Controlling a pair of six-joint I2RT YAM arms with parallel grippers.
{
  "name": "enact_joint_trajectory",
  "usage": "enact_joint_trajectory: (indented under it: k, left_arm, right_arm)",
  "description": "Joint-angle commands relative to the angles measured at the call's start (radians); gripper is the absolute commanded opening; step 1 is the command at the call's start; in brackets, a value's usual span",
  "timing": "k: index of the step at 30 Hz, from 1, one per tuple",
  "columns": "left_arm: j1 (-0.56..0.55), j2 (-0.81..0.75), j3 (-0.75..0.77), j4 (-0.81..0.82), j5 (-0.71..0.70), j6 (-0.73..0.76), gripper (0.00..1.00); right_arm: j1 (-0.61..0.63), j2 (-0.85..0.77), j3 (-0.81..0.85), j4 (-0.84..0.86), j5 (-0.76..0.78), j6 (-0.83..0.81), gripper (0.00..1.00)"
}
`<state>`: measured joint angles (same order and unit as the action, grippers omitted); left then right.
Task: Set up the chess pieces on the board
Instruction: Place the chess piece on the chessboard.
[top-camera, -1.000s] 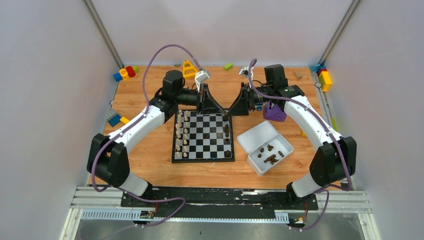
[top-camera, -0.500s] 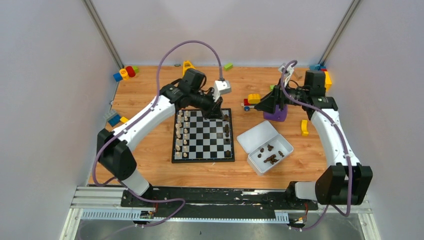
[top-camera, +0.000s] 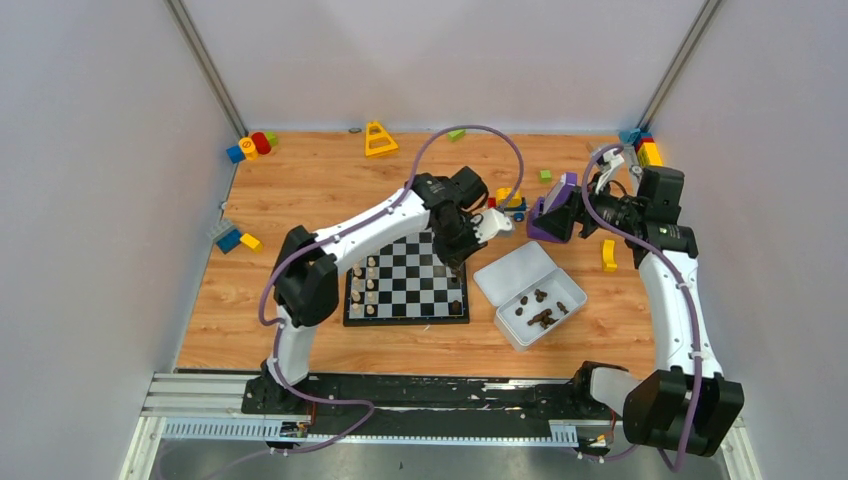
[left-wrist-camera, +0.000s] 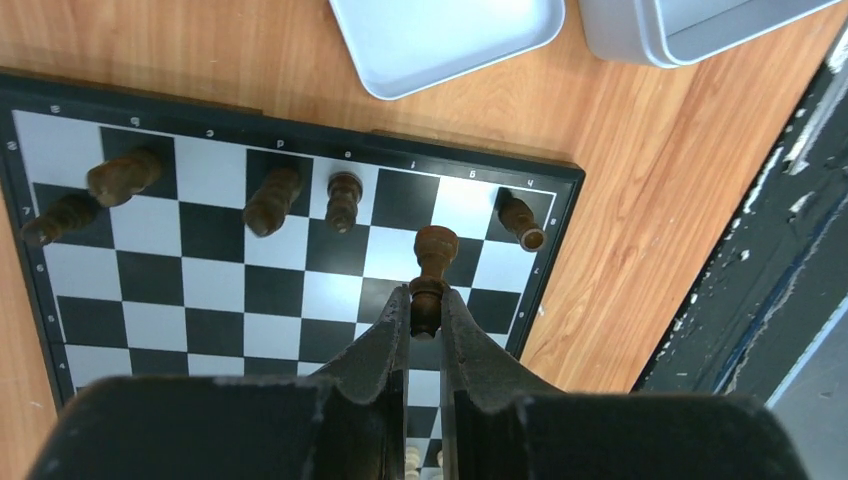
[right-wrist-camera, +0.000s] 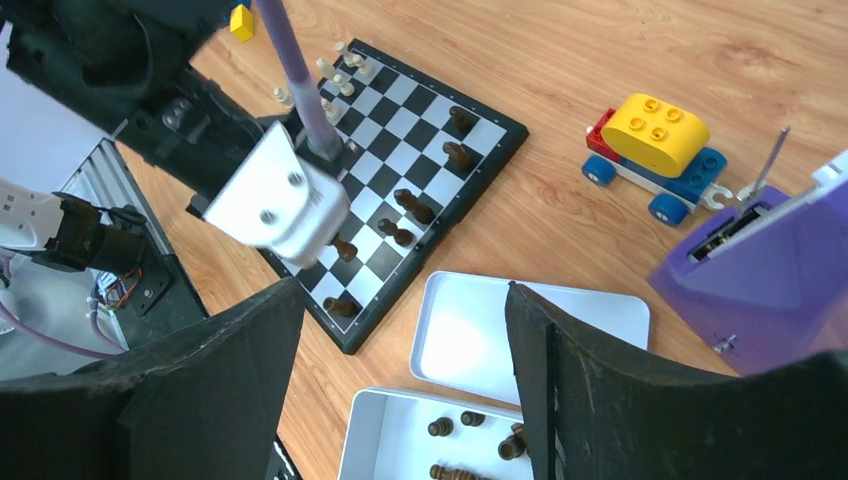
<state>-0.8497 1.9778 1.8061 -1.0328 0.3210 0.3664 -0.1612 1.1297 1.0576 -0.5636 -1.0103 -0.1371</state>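
Two tools, two states: the left tool (left-wrist-camera: 426, 305) is pinching a dark brown chess piece (left-wrist-camera: 435, 250) between its fingertips, over the board (left-wrist-camera: 200, 300) near the edge that faces the white tray (left-wrist-camera: 690, 30). That piece is held clear of the squares. Five other dark pieces (left-wrist-camera: 343, 198) stand along that same edge of the board, while the cream pieces (top-camera: 365, 278) are gathered along the opposite edge. The right tool (right-wrist-camera: 400, 295) hangs well above the wooden surface (top-camera: 300, 200) with its fingers spread wide and nothing between them. Below it the tray holds several more dark pieces (right-wrist-camera: 440, 427), and the lid (right-wrist-camera: 520, 330) lies flat just beside the tray, close to the board's corner. A toy car (right-wrist-camera: 655, 150) of coloured blocks and a purple block (right-wrist-camera: 760, 260) sit beyond the lid, apart from the board
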Motion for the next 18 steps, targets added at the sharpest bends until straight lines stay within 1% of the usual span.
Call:
enact_joint_trajectory:
  k: [1,8,18]
  left_arm:
    - [-0.051,0.088,0.111,-0.121,-0.136,0.036,0.00]
    - [-0.102,0.224,0.224,-0.207,-0.193,0.028,0.00]
    - [-0.119,0.281,0.271,-0.225,-0.227,0.026,0.00]
  right_arm:
    - [-0.015,-0.019,-0.010,0.030,0.019,-0.022,0.75]
    - [-0.018,-0.019,-0.018,0.027,0.019,-0.030,0.75]
    - [-0.022,-0.020,-0.027,0.023,0.000,-0.032,0.75]
